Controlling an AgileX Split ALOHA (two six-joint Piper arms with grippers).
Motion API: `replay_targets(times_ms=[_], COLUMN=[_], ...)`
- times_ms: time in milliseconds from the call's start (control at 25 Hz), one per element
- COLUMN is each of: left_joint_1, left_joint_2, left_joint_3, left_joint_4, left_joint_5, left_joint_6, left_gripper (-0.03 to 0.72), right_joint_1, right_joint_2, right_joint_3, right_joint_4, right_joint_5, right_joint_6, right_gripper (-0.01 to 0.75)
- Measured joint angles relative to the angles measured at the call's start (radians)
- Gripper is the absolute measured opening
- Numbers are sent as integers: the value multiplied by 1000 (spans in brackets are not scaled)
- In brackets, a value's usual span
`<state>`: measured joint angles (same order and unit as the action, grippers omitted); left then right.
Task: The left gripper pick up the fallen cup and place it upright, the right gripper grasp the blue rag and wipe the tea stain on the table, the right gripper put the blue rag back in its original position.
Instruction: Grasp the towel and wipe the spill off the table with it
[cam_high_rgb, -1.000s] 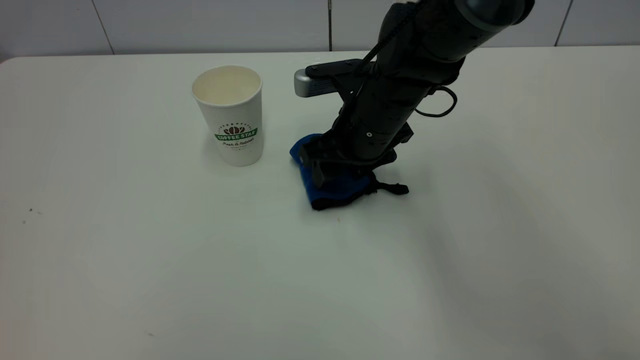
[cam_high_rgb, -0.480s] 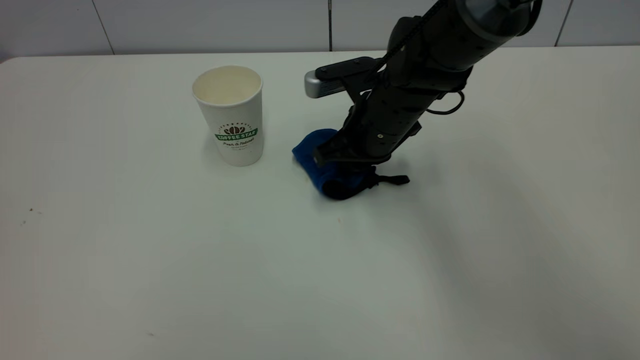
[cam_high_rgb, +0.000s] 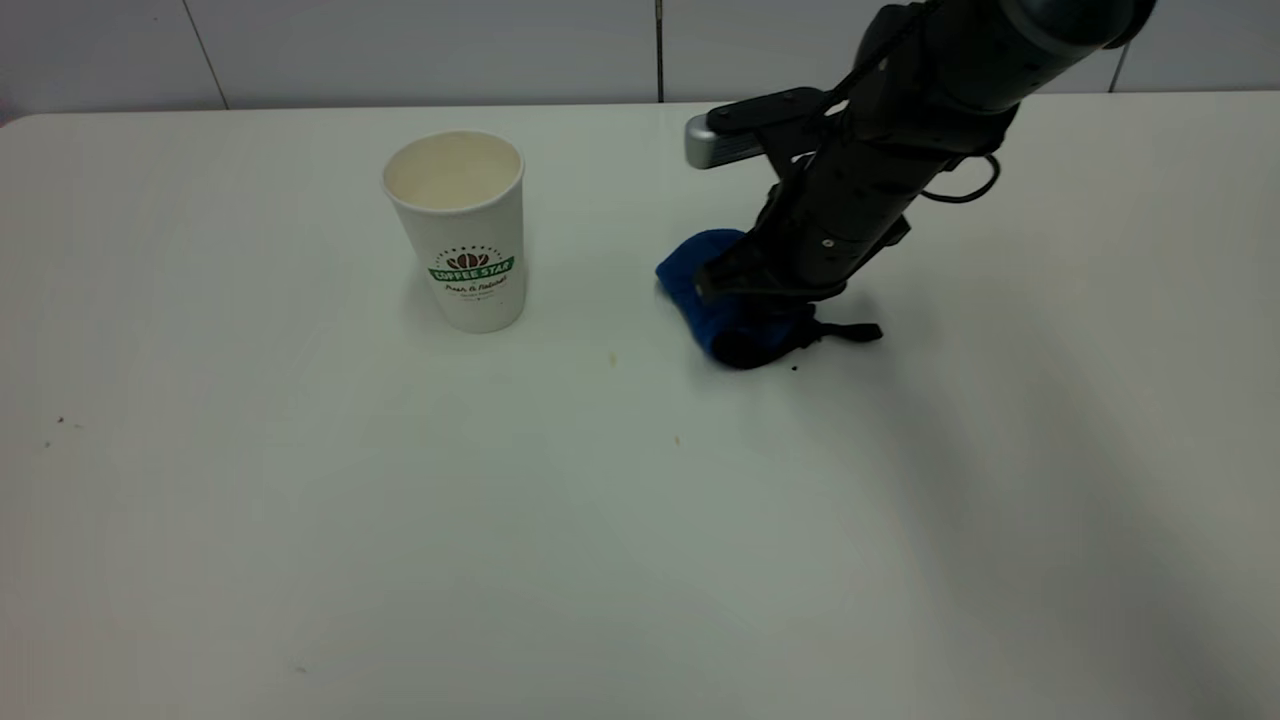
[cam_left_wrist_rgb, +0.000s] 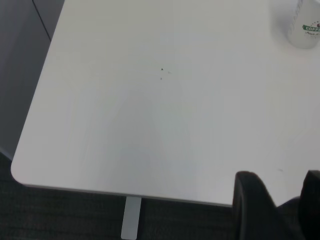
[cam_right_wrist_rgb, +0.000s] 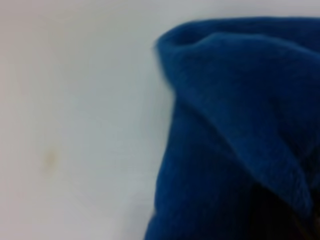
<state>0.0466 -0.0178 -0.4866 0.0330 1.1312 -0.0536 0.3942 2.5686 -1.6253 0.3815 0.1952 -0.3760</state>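
The white "COFFEE STAR" cup (cam_high_rgb: 456, 232) stands upright on the white table (cam_high_rgb: 300, 520), left of centre; its base also shows in the left wrist view (cam_left_wrist_rgb: 303, 26). My right gripper (cam_high_rgb: 748, 322) is shut on the bunched blue rag (cam_high_rgb: 695, 277) and presses it on the table, right of the cup. The rag fills the right half of the right wrist view (cam_right_wrist_rgb: 240, 125). Of the tea stain, only faint tan specks (cam_high_rgb: 613, 358) show, one also in the right wrist view (cam_right_wrist_rgb: 50, 159). My left gripper (cam_left_wrist_rgb: 280, 202) is open and empty, over the table's near left edge.
A black strap (cam_high_rgb: 850, 331) trails from the rag to the right. Another tan speck (cam_high_rgb: 677, 438) lies nearer the front. Tiny dark specks (cam_high_rgb: 60, 421) dot the left side. A tiled wall runs behind the table's far edge.
My right gripper has dragged the blue rag to the right and slightly back, away from the cup. A tan speck now shows where the rag was. The cup has not moved.
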Motion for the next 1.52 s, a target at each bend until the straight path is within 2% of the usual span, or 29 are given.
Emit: replay_targets(times_ms=[240, 400, 520, 1000, 1240, 1520], left_joint_1=[0, 0, 0, 0, 0, 0], left_joint_2=[0, 0, 0, 0, 0, 0], left_joint_3=[0, 0, 0, 0, 0, 0], left_joint_4=[0, 0, 0, 0, 0, 0], left_joint_5=[0, 0, 0, 0, 0, 0], left_joint_6=[0, 0, 0, 0, 0, 0], left_gripper=[265, 265, 265, 265, 265, 265], right_joint_1=[163, 163, 108, -204, -302, -405], right_joint_2=[8, 12, 12, 12, 7, -102], right_joint_3=[-46, -80, -86, -89, -89, -89], right_joint_4=[9, 14, 16, 19, 6, -96], right_joint_5=[62, 90, 118, 223, 273, 370], right_joint_6=[-1, 11, 22, 44, 45, 57], right_gripper=[46, 46, 46, 46, 46, 46])
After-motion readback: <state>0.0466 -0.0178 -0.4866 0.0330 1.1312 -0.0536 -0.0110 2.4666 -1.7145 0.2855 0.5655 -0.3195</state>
